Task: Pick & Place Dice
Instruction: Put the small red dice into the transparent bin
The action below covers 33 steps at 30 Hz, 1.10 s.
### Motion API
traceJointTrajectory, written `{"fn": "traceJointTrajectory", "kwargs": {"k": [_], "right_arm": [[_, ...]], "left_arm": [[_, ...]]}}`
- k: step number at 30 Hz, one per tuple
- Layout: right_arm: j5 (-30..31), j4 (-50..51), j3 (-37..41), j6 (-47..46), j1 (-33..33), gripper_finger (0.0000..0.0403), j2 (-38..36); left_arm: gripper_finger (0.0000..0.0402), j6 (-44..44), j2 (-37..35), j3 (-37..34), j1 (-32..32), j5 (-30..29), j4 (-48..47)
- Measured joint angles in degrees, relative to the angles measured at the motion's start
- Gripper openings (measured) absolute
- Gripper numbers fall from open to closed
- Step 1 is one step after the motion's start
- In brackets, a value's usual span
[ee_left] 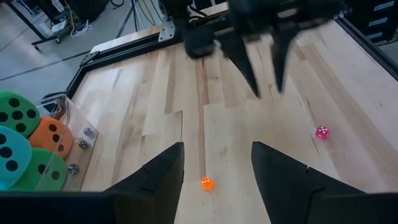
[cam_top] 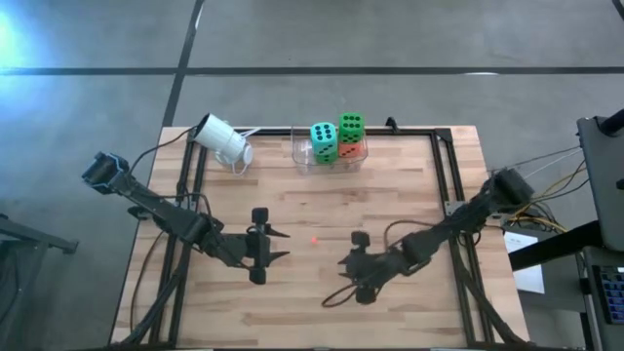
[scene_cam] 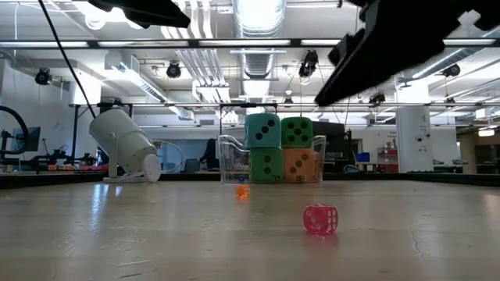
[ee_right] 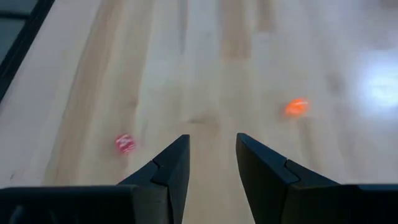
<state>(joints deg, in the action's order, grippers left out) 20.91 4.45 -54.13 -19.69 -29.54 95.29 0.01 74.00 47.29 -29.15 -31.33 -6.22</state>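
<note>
Both arms are dark, almost black, built of slim jointed links that thicken at the elbows. Thin black cables loop alongside the left arm [cam_top: 161, 207] and the right arm [cam_top: 458, 224]. Each ends in two tapered, wedge-shaped matte black fingers [ee_right: 168, 171].

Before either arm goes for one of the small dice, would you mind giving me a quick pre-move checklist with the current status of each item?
1. Left end effector open, empty: ok.
2. Right end effector open, empty: ok.
3. Orange die lies free on the table, ahead of the left fingers: ok.
4. Pink die free, not touched: ok.
5. Clear container already holds four big dice; room for more: cannot tell.
6. Arms apart over the table: ok.
</note>
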Motion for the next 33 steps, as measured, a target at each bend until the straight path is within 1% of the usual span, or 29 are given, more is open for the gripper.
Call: {"fn": "traceJointTrajectory", "kwargs": {"k": [4, 7, 11, 15, 18, 22, 31, 33], "right_arm": [[-2.9, -0.43, -4.14, -0.68, -0.37, 0.0125, 6.61], [-4.42, -0.18, -7.89, -2.9, -0.7, 0.0123, 10.87], [-5.23, 0.06, -13.28, -2.96, -2.02, 0.0125, 15.32], [-6.51, 5.71, -17.6, -2.51, -3.54, 0.0125, 18.67], [-6.61, 9.6, -19.76, -0.69, -4.21, 0.0122, 20.2], [-7.43, 9.64, -20.8, 2.93, -4.77, 0.0116, 20.69], [-8.08, 12.0, -19.93, 12.15, -5.0, 0.0113, 19.6], [-9.71, 11.72, -19.69, 13.66, -4.76, 0.0111, 19.68]], "left_arm": [[0.0192, -0.02, -0.02, 0.0, 0.0, 0.02, 0.0], [0.0193, -0.02, -0.02, 0.0, 0.0, 0.39, 0.0], [0.0191, 0.03, -0.02, 0.0, 0.0, 0.92, 0.01], [0.0193, 0.13, -0.02, 0.0, 0.0, 0.95, -0.18], [0.0192, 0.13, -0.02, 0.0, 0.0, 1.09, -0.29], [0.0191, 0.07, -0.02, 0.0, 0.0, 1.36, -0.44], [0.0191, -0.07, -0.02, -0.07, 0.0, 1.4, 0.14], [0.0191, -0.07, -0.02, -0.07, 0.0, 1.4, 0.17]]}}
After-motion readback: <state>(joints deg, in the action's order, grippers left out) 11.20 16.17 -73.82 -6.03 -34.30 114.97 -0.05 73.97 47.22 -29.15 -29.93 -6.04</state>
